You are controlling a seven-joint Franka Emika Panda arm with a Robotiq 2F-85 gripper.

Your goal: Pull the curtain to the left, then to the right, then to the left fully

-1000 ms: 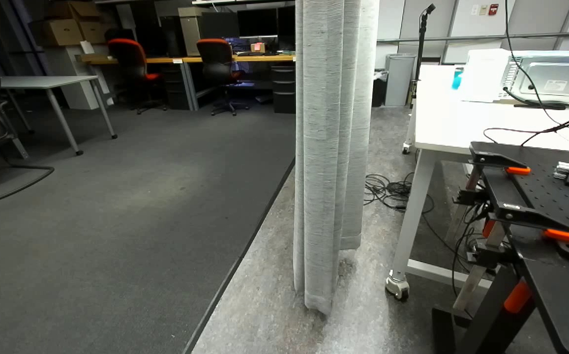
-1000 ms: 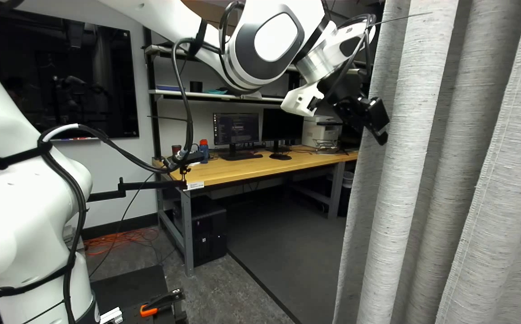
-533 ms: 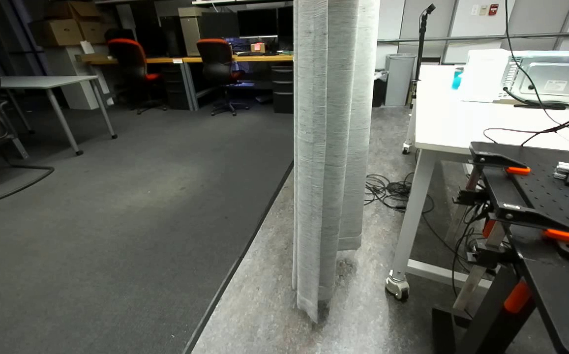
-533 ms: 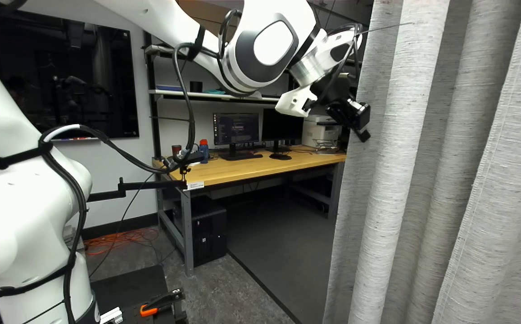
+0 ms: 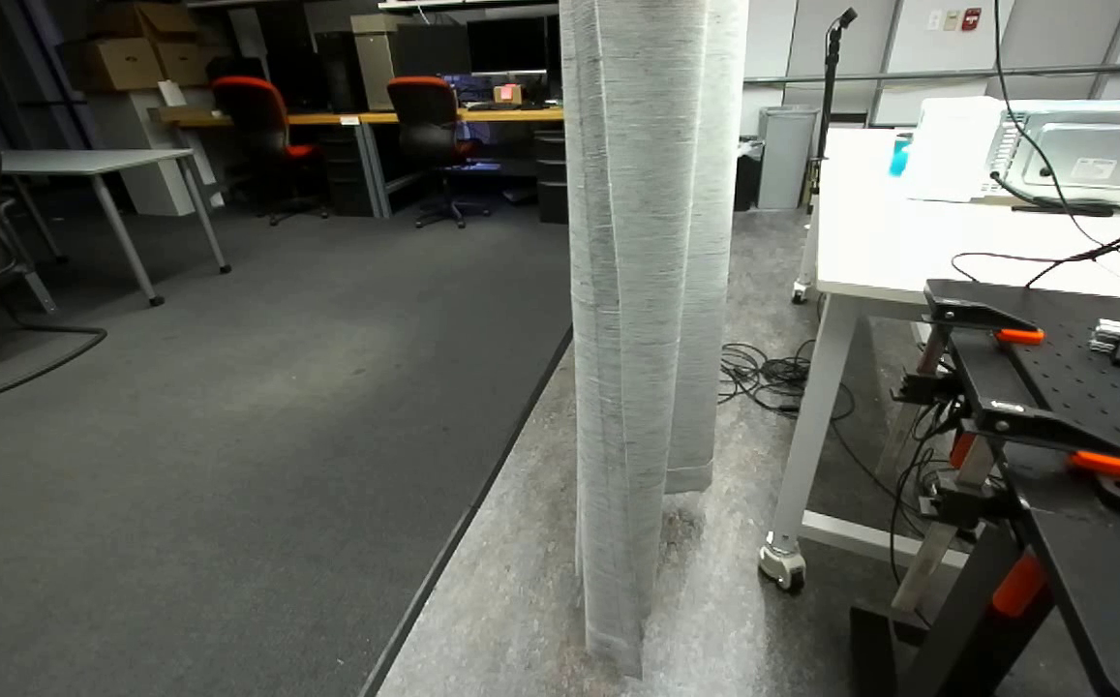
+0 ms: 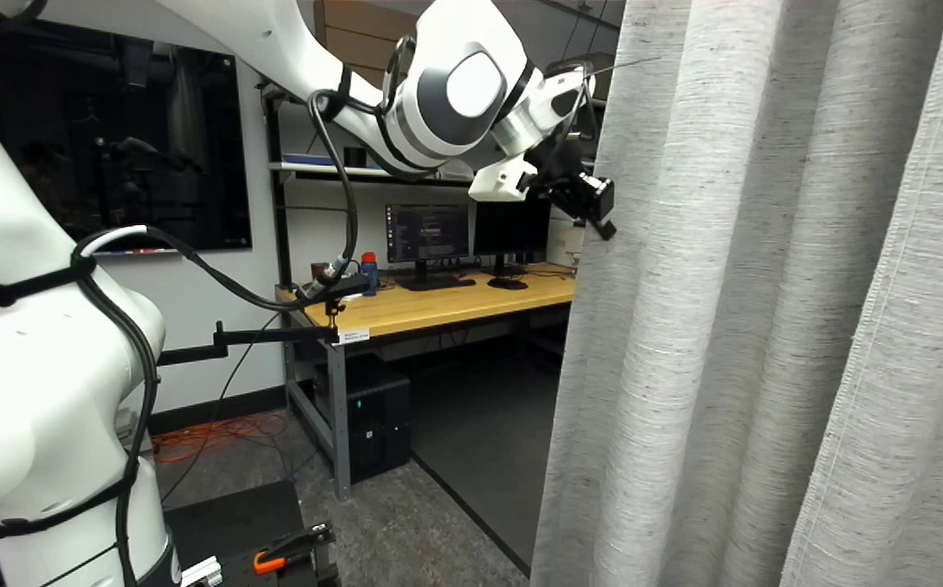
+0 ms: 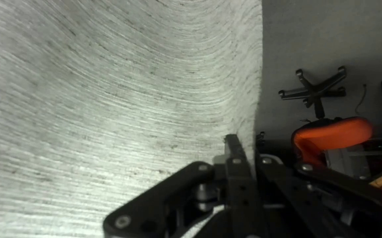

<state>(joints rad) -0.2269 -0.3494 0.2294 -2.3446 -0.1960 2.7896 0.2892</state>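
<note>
The curtain (image 6: 683,342), pale grey-white and pleated, hangs down the right half of an exterior view. Its free edge slants from the gripper down toward the floor. My gripper (image 6: 601,230) is at that edge, high up, with the fabric pinched in it. Seen from the wrist, the curtain (image 7: 138,79) fills the left side, and its edge runs down between the fingers of my gripper (image 7: 246,145). One fingertip lies in front of the cloth; the far one is mostly hidden behind it. The curtain (image 5: 651,290) also hangs nearly to the floor in an exterior view, where the gripper does not show.
Behind the arm stands a wooden desk (image 6: 438,306) with monitors (image 6: 427,232). A black camera mount (image 6: 275,334) juts out beside the robot base. Near the curtain are a white table (image 5: 908,257) and cables (image 5: 768,373) on the floor. The wrist view includes an orange-backed chair (image 7: 336,134).
My gripper has shut and travelled left across an exterior view, drawing the curtain's edge along and covering more of the desk. The curtain's folds have spread and its lower corner has shifted.
</note>
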